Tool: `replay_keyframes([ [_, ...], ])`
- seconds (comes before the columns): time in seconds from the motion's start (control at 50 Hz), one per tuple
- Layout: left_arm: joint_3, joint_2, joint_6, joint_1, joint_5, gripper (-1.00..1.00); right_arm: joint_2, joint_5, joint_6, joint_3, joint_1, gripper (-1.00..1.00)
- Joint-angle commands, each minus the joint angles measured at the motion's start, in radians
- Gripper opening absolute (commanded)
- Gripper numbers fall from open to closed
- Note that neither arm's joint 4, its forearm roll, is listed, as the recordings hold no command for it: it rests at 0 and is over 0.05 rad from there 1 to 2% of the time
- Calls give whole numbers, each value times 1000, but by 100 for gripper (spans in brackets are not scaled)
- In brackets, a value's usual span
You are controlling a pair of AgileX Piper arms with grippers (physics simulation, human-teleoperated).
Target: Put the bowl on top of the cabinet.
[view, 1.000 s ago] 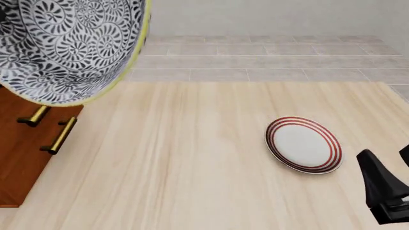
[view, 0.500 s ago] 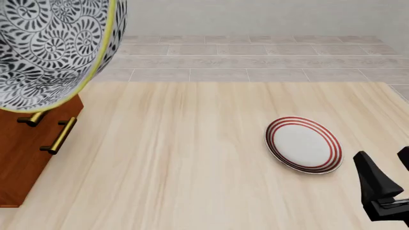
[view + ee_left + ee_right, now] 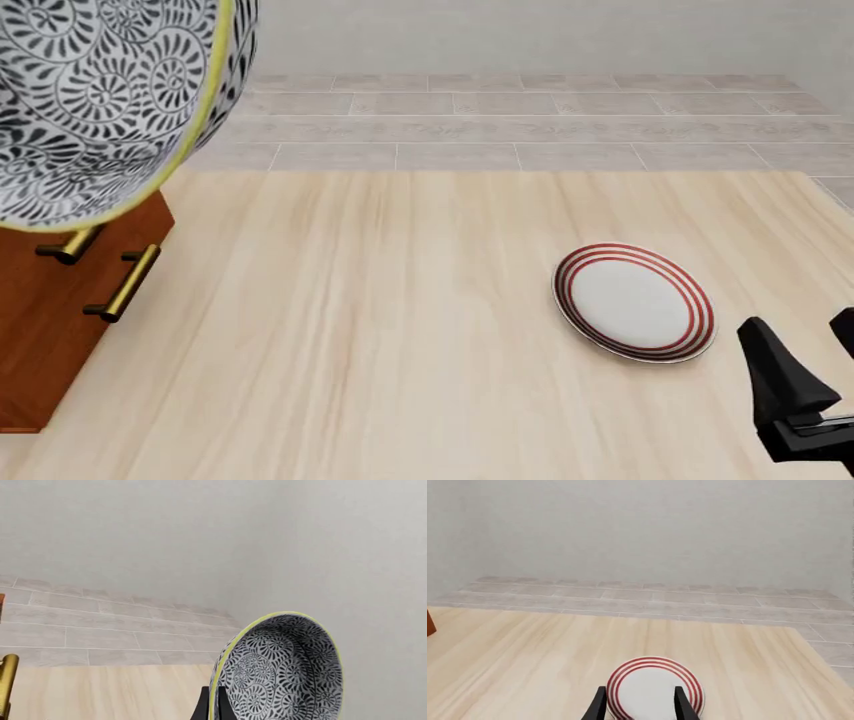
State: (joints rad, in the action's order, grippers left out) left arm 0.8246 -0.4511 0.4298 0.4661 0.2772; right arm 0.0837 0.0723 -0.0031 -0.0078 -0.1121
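The bowl [image 3: 94,100], black-and-white patterned with a yellowish rim, hangs tilted on its side high at the far left of the front view, over the cabinet [image 3: 54,330]. It covers the cabinet's top. In the left wrist view my left gripper [image 3: 213,704] is shut on the rim of the bowl [image 3: 287,675]; the gripper itself is hidden in the front view. My right gripper [image 3: 807,350] stands open low at the right, just on the near side of the plate, with nothing between its fingers [image 3: 598,705].
A flat white plate with red rings [image 3: 634,300] lies on the table at the right, also ahead of the right fingers as plate [image 3: 654,685]. Brass bar handles [image 3: 127,283] stick out from the cabinet's front. A tiled floor and a pale wall lie beyond the table's far edge.
The bowl has moved left over the cabinet, most of it in the first half second. The right gripper has sunk slightly.
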Motion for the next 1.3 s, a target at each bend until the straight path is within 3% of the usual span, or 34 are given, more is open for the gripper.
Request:
replay_keyframes([
  [0.02,24,-21,-20,-12,28,-100,3,3,0,0,-1,100],
  [0.18,100,-80,-15,-92,75,-100,3,4,0,0,-1,100],
  [0.54,284,-193,-124,-318,148,-100,2,3,0,0,-1,100],
  [0.64,366,-246,-107,-350,196,-100,3,3,0,0,-1,100],
  [0.68,388,-253,-132,-373,195,-100,4,4,0,0,-1,100],
  [0.88,395,-291,-149,-480,202,-100,3,3,0,0,-1,100],
  [1.3,410,-346,-94,-681,196,-100,3,3,0,0,-1,100],
])
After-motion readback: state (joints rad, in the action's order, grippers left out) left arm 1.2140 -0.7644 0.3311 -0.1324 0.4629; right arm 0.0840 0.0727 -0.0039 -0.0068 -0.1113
